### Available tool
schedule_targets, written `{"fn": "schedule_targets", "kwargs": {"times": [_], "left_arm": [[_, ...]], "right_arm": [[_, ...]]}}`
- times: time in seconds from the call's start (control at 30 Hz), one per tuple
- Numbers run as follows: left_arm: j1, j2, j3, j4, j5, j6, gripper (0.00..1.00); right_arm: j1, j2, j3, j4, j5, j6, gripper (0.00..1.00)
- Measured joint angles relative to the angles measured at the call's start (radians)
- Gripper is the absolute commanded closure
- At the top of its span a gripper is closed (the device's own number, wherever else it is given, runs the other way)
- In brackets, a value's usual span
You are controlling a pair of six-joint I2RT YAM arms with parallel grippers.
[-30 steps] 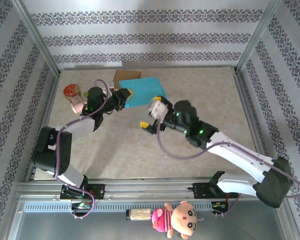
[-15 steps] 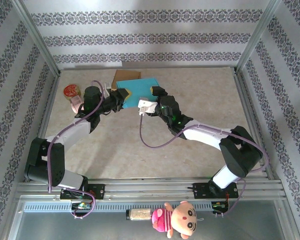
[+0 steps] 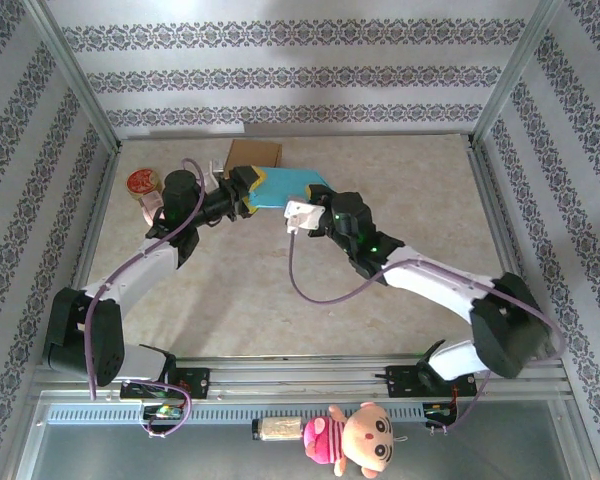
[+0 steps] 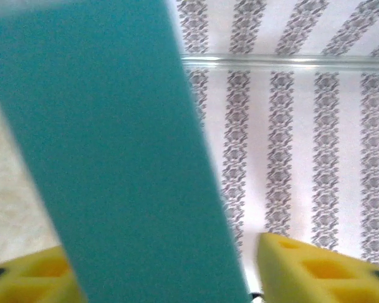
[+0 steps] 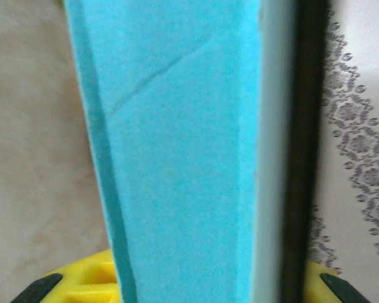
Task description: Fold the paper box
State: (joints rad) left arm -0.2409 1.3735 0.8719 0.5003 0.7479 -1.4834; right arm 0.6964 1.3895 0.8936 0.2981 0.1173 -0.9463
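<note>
The teal paper box (image 3: pixel 288 186) is lifted between my two grippers at the back of the table, turned so it looks narrow from above. My left gripper (image 3: pixel 248 190) is at its left end. In the left wrist view the teal panel (image 4: pixel 114 151) leans against the left yellow finger (image 4: pixel 31 278), with a clear gap to the right finger (image 4: pixel 316 265), so that gripper (image 4: pixel 158 259) is open. My right gripper (image 3: pixel 318 200) is at the box's right end. In the right wrist view the box (image 5: pixel 183 158) fills the space between both yellow fingers, and the gripper (image 5: pixel 196 281) is shut on it.
A brown cardboard piece (image 3: pixel 254 155) lies flat just behind the box. A red-lidded jar (image 3: pixel 143 183) stands at the left by the left arm. Patterned walls with metal posts close in the table. A doll (image 3: pixel 360 438) lies on the front rail.
My right gripper reached the box's right end and closed on it. My left gripper's jaws have opened off the panel. The box now stands more on edge.
</note>
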Motion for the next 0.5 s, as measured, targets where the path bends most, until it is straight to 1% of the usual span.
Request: {"fn": "schedule_targets", "kwargs": {"times": [0.03,0.1,0.17,0.23,0.3,0.4,0.5], "left_arm": [[0.004,0.000,0.006,0.003,0.000,0.013,0.24],[0.012,-0.010,0.024,-0.008,-0.003,0.069,0.20],[0.029,-0.046,0.053,-0.079,-0.027,0.190,0.17],[0.047,-0.112,0.100,-0.213,-0.083,0.373,0.16],[0.055,-0.199,0.167,-0.360,-0.159,0.611,0.16],[0.058,-0.323,0.219,-0.511,-0.256,0.938,0.16],[0.058,-0.408,0.217,-0.640,-0.312,1.186,0.16]], "right_arm": [[-0.011,-0.025,0.016,-0.069,-0.034,0.035,0.70],[-0.052,-0.057,0.102,-0.257,-0.133,0.107,0.72],[-0.098,-0.051,0.233,-0.464,-0.241,0.149,0.72],[-0.129,-0.021,0.367,-0.657,-0.317,0.159,0.72],[-0.138,0.043,0.520,-0.875,-0.372,0.150,0.75],[-0.137,0.187,0.701,-1.132,-0.393,0.122,0.76],[-0.130,0.363,0.834,-1.319,-0.375,0.099,0.75]]}}
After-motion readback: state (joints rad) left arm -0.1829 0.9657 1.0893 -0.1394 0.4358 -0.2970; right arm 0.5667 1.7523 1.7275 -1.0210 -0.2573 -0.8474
